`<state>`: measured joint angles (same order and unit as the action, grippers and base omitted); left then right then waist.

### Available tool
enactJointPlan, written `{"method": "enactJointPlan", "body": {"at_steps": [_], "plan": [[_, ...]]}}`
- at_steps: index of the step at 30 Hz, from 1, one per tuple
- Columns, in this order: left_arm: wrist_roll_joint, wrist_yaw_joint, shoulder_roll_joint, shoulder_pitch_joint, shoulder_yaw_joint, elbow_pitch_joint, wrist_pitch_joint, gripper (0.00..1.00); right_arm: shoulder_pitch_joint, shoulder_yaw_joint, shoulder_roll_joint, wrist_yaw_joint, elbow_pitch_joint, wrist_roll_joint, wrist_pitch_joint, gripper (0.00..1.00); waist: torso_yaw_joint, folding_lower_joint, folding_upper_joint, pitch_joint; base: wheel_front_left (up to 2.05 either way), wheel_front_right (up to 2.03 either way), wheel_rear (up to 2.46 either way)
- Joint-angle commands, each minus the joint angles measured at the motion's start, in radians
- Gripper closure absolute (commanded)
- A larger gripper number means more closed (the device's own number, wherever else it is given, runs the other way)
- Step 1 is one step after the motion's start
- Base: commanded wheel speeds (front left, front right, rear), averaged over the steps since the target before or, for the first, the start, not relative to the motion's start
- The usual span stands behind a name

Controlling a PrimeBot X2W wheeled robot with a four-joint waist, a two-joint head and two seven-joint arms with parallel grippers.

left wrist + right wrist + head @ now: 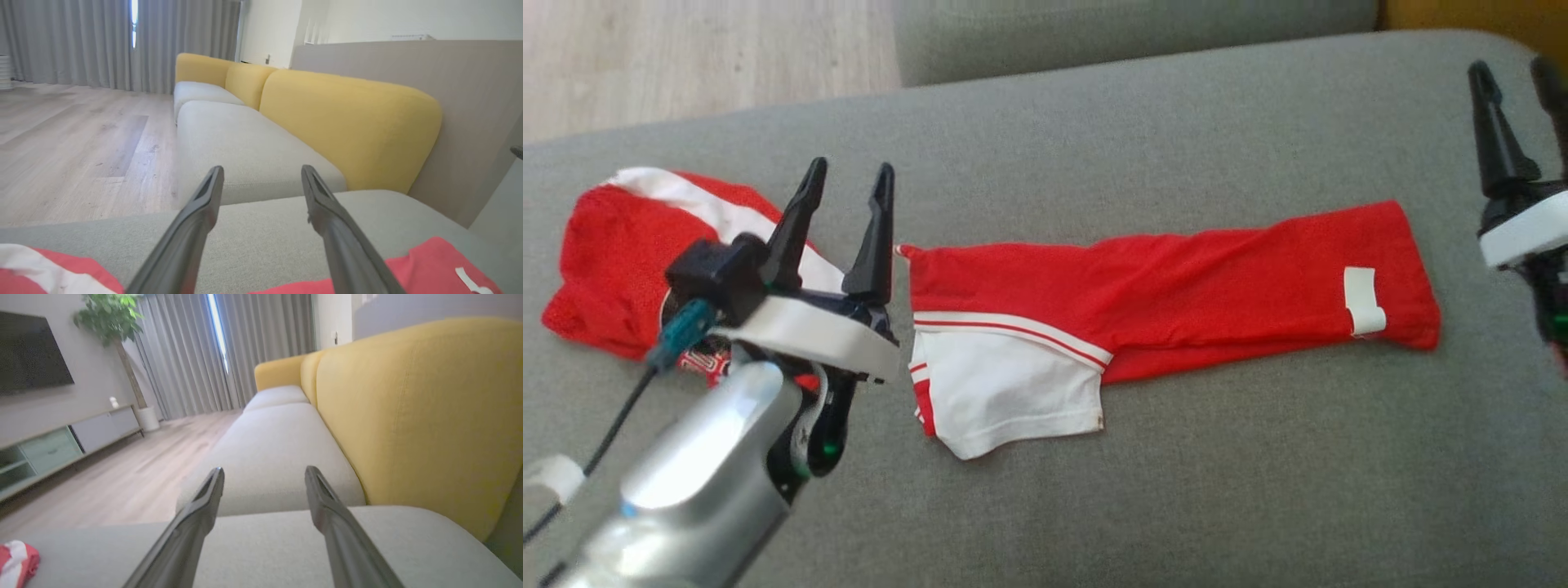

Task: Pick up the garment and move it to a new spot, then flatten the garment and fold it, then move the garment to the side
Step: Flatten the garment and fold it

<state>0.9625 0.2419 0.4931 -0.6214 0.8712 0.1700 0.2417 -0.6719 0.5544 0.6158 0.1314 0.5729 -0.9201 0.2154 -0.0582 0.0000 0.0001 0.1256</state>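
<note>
1. The left gripper (pixel 850 167) has its two dark fingers wide apart. It holds nothing.
2. The right gripper (pixel 1511 67) is wide apart too, and nothing is in it.
3. The red shirt (pixel 1176 273) lies between the two grippers, folded into a long strip across the grey seat (pixel 1176 490). Its left end is just beside the left gripper. Its right end is apart from the right gripper.
4. A white part (pixel 1013 384) of the shirt lies at the left end, nearer the robot. A small white tag (pixel 1364 300) is near the right end.
5. Another red and white cloth (pixel 613 245) lies in a bunch behind the left gripper (partly hidden by the arm).
6. The seat is soft, grey and wide. More grey seats run on past it, with yellow back cushions (pixel 347 122) along one side.
7. Beside the sofa is a pale wood floor (pixel 686 57). Long grey curtains (pixel 81 41) hang at the far end.
8. A dark TV (pixel 32 351) is on the wall over a low cabinet (pixel 61 445), with a leafy plant (pixel 108 318) in the corner.
</note>
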Motion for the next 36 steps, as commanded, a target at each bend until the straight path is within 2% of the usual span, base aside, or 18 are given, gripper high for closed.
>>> {"method": "enactJointPlan", "body": {"at_steps": [1, 4, 6, 12, 15, 19, 23, 28, 33, 36], "plan": [[-0.022, 0.024, 0.003, 0.005, -0.096, -0.015, 0.017, 0.00, 0.036, -0.048, -0.017, -0.001, -0.053, 0.042, 0.032, 0.00, 0.009, 0.0000, -0.0001, -0.029, 0.00, 0.00, 0.00], [-0.116, 0.047, -0.046, 0.083, -0.226, -0.045, 0.019, 0.00, 0.098, -0.136, -0.085, -0.001, -0.115, 0.126, 0.044, 0.00, 0.015, 0.0000, -0.0001, -0.045, 0.00, 0.00, 0.00], [-0.180, 0.041, -0.089, 0.156, -0.307, -0.064, 0.020, 0.00, 0.152, -0.206, -0.141, -0.001, -0.175, 0.212, 0.045, 0.00, 0.019, 0.0000, -0.0001, -0.053, 0.00, 0.00, 0.00], [-0.364, -0.050, -0.203, 0.345, -0.446, -0.063, 0.020, 0.00, 0.365, -0.328, -0.323, -0.001, -0.301, 0.441, 0.046, 0.00, 0.039, 0.0000, -0.0001, -0.075, 0.00, 0.00, 0.00], [-0.436, -0.095, -0.256, 0.410, -0.495, -0.043, 0.020, 0.00, 0.438, -0.352, -0.385, -0.001, -0.319, 0.513, 0.046, 0.00, 0.046, 0.0000, -0.0001, -0.080, 0.00, 0.00, 0.00], [-0.513, -0.154, -0.316, 0.456, -0.553, -0.020, 0.020, 0.00, 0.484, -0.372, -0.425, -0.001, -0.319, 0.579, 0.046, 0.00, 0.053, 0.0000, -0.0001, -0.080, 0.00, 0.00, 0.00], [-0.566, -0.208, -0.361, 0.461, -0.598, 0.000, 0.020, 0.00, 0.488, -0.409, -0.436, -0.001, -0.304, 0.618, 0.033, 0.00, 0.058, 0.0000, -0.0001, -0.066, 0.00, 0.00, 0.00], [-0.613, -0.258, -0.395, 0.439, -0.642, 0.015, 0.020, 0.00, 0.437, -0.578, -0.463, -0.001, -0.223, 0.696, -0.027, 0.00, 0.062, 0.0000, -0.0001, -0.026, 0.00, 0.00, 0.00], [-0.645, -0.296, -0.417, 0.412, -0.660, 0.034, 0.020, 0.00, 0.346, -0.754, -0.507, -0.001, -0.083, 0.732, -0.139, 0.00, 0.071, 0.0000, -0.0001, 0.030, 0.00, 0.00, 0.00], [-0.655, -0.313, -0.427, 0.393, -0.662, 0.048, 0.020, 0.00, 0.293, -0.847, -0.509, -0.001, -0.007, 0.782, -0.182, 0.00, 0.079, 0.0000, -0.0001, 0.064, 0.00, 0.00, 0.00]]}}
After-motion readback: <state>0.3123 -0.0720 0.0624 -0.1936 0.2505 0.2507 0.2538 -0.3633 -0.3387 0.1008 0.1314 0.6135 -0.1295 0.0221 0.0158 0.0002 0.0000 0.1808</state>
